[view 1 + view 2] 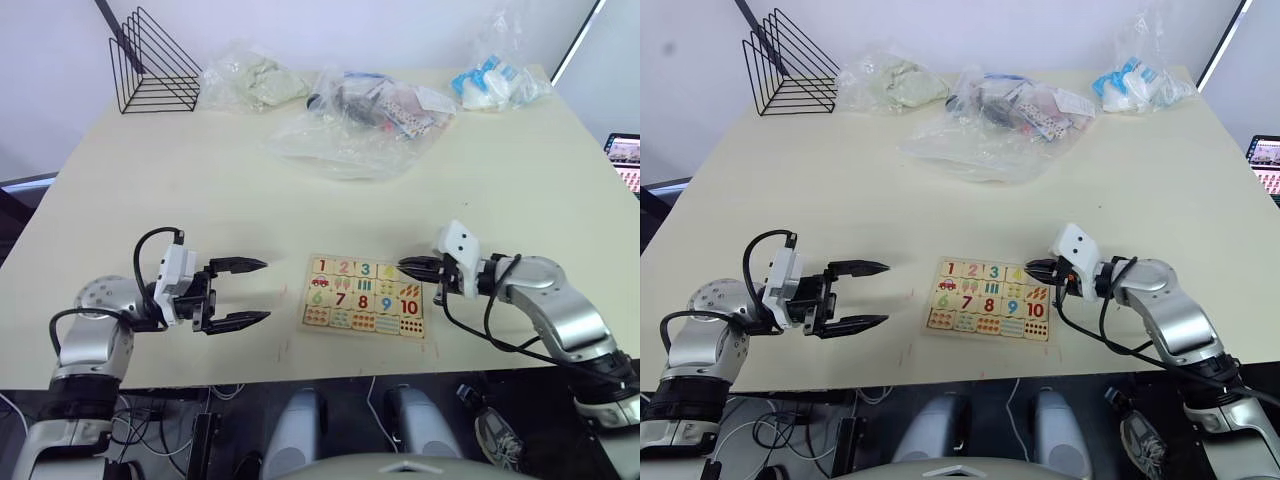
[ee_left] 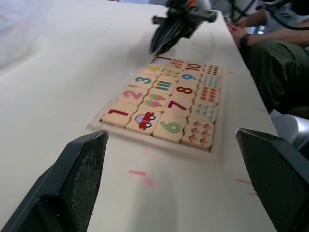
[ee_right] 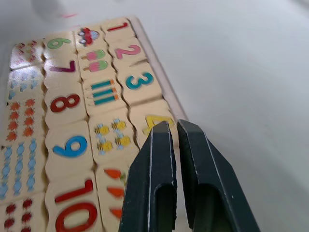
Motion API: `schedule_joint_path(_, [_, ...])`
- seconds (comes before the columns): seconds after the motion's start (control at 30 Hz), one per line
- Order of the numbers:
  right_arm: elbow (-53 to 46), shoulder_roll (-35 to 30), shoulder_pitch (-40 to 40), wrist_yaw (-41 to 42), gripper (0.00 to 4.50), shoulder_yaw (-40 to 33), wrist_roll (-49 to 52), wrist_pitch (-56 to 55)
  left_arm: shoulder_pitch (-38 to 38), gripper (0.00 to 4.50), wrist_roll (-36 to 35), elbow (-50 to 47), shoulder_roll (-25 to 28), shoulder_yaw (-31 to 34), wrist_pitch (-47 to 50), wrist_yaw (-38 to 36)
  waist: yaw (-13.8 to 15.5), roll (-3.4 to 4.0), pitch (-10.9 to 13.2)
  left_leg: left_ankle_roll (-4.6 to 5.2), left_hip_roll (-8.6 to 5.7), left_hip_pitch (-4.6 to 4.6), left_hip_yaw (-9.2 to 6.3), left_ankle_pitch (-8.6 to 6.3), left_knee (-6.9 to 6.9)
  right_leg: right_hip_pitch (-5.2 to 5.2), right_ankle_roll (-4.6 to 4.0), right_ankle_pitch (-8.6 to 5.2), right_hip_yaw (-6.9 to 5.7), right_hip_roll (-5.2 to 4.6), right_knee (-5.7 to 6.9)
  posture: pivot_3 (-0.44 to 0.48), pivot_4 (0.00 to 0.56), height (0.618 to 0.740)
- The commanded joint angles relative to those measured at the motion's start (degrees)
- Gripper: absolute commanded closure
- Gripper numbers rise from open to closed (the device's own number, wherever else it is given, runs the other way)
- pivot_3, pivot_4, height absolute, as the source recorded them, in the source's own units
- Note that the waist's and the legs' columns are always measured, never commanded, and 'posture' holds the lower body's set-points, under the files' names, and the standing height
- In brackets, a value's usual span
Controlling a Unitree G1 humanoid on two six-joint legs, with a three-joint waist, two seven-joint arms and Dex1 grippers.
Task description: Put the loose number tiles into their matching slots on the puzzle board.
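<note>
The puzzle board [image 2: 145,140] lies flat near the table's front edge, between my two grippers. Number tiles 1 [image 3: 118,26], 2 [image 3: 126,50], 3 [image 3: 140,80] and 4 [image 3: 155,120] sit in the slots of its far row. My right gripper [image 3: 173,126] is shut and hovers low over the right end of that row. Its fingers hide the last slot, so I cannot tell what lies there. The left gripper [image 1: 262,290] stands open just left of the board with nothing between its fingers.
At the table's back stand a black wire rack [image 1: 150,65] and several clear plastic bags [image 1: 360,115] of small items. A laptop [image 1: 625,160] shows past the right edge. A person's arm [image 2: 251,36] rests beyond the table.
</note>
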Motion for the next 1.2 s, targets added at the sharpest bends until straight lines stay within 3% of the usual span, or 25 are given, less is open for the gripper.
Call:
schedule_joint_path(0.03, [-4.89,-0.72,2.97,-2.49,4.26,-6.08,2.09,-0.5,2.05,0.0,-0.29,-3.04,-0.12,2.36,2.07,3.95,0.02,0.0,0.0,0.0,0.0,-0.01,0.0,0.0,-0.01,0.0,0.0,0.0,0.0,0.0,0.0,0.0,0.15,0.74])
schedule_joint_path(0.3, [-8.7,-0.22,18.23,-5.16,4.26,-20.84,6.37,-4.9,6.2,0.0,0.35,-4.86,-2.59,5.46,2.42,11.31,0.42,0.0,0.0,0.0,0.0,0.0,0.03,0.0,-0.01,0.03,0.01,0.01,0.02,-0.05,-0.01,0.0,0.15,0.74])
schedule_joint_path(0.57, [-5.28,2.07,31.12,-2.84,4.26,-32.57,9.19,-15.82,7.39,0.0,0.58,-3.95,-3.35,6.76,2.53,14.74,0.87,0.01,-0.01,0.0,-0.01,0.11,0.08,0.0,-0.02,0.08,0.01,0.0,0.03,-0.03,0.0,0.0,0.15,0.74])
schedule_joint_path(0.87, [0.28,3.5,38.29,2.37,0.06,-39.21,12.44,-26.13,8.54,0.0,1.15,-2.32,-2.5,7.28,2.38,13.66,1.1,0.01,-0.02,0.0,0.01,0.18,0.16,0.0,-0.03,0.12,0.01,0.0,0.08,-0.03,0.0,0.0,0.15,0.74])
schedule_joint_path(1.2, [4.58,3.93,40.08,4.14,0.06,-39.5,13.1,-32.2,8.15,0.0,1.6,0.01,-1.62,7.77,0.96,11.92,1.22,0.02,-0.02,0.0,0.01,0.25,0.26,0.0,-0.02,0.22,0.01,0.0,0.05,-0.03,-0.01,0.0,0.15,0.74])
